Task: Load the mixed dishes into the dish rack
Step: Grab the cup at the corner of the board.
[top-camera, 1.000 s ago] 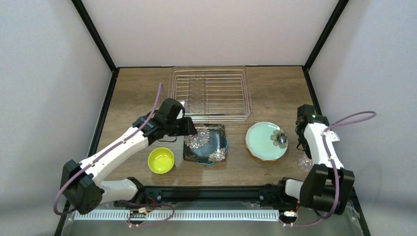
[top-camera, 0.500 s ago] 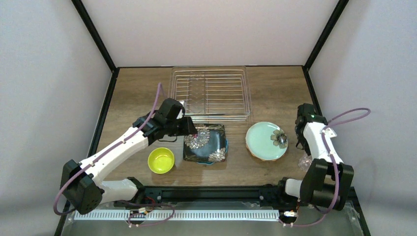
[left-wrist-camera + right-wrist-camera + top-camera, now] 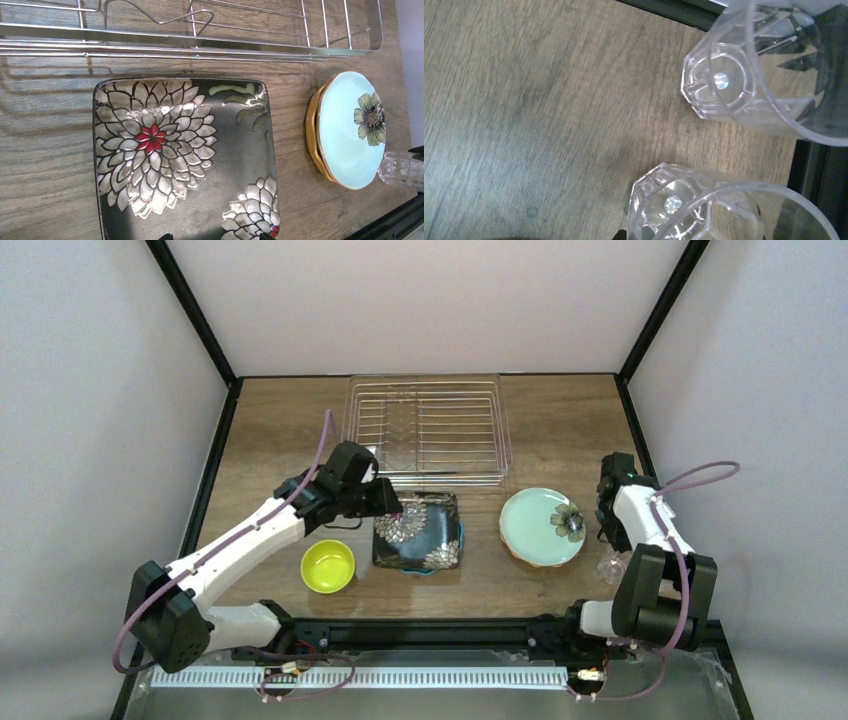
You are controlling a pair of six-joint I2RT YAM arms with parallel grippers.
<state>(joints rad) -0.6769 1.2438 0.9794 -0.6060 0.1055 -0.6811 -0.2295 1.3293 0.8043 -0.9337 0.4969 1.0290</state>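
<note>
Top external view: a wooden table holds the silvery wire dish rack at the back centre, with no dishes in it. In front of it lies the black square floral plate, and the left gripper hovers at that plate's left edge. A small yellow-green bowl sits to the plate's left, near the front. To the right is the round mint flower plate, stacked on an orange plate whose rim shows. The right gripper points down at the table's right edge, just beside a clear glass; the arm hides its fingers. Left wrist view: the black plate fills the lower middle, resting on a blue dish, with the rack's low rim running across the top. Two dark fingertips show at the bottom edge, set well apart and gripping nothing. The mint plate on its orange plate lies to the right, and the glass's base shows at the far right edge. Right wrist view: the clear glass is seen from above at the bottom, close to the camera, and a second clear glass stands just beyond it, upper right. I cannot tell whether the right jaws are apart or clamped on the glass's rim.
</note>
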